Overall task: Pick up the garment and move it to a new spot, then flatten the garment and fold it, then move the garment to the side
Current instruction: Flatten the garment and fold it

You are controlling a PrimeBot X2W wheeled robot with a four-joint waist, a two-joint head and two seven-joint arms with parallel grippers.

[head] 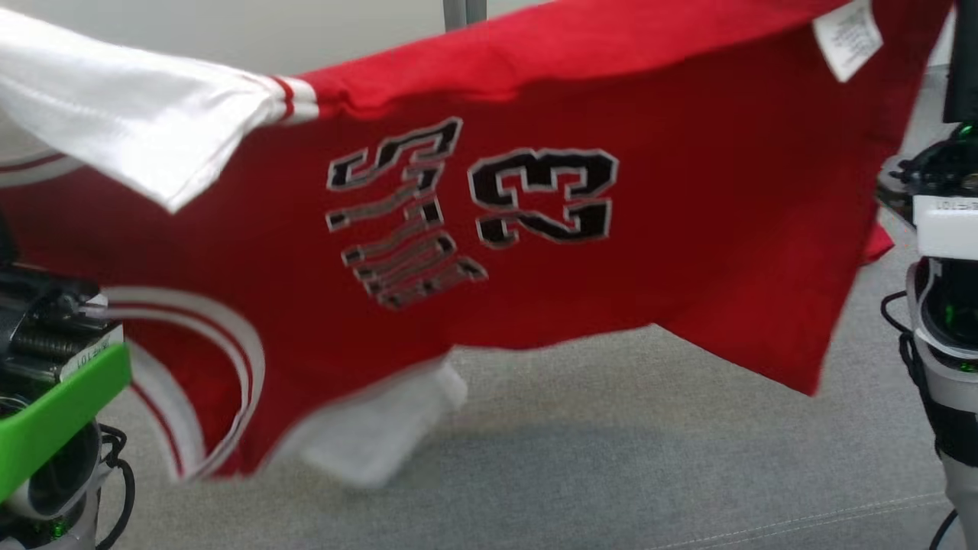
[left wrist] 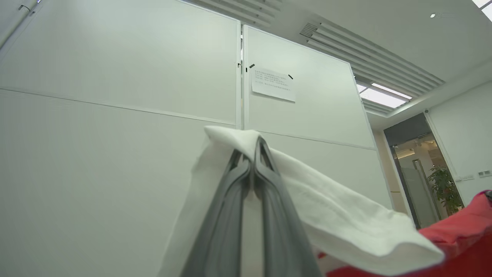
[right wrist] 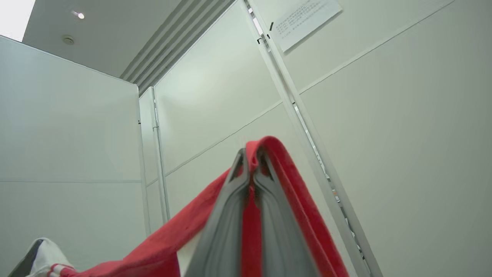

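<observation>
Both pairs of jaws are clamped on cloth. In the left wrist view, the left jaws press their dark fingers [left wrist: 226, 215] together on white fabric, which drapes over the tips and falls away to the right. In the right wrist view, the right jaws hold their fingers [right wrist: 230, 219] closed on a fold of red fabric that loops over the tips and trails down to the left.

In the head view, the grey surface [head: 611, 473] runs along the bottom. The garment [head: 688, 229], a red jersey, hangs in the air above it, stretched broadside from the left edge to the right edge. Its lower hem sags toward the surface and casts a soft shadow there. Whether any part touches the surface cannot be told, as the lowest cloth is blurred.

One white sleeve [head: 137, 130] flops over at the garment's upper left. A second white sleeve [head: 382, 435] dangles below the hem near the middle. Black lettering [head: 405, 221] and a black number [head: 546, 195], both outlined in white, sit at the garment's centre and are turned sideways. A small white label [head: 846, 37] shows at the upper right corner.
</observation>
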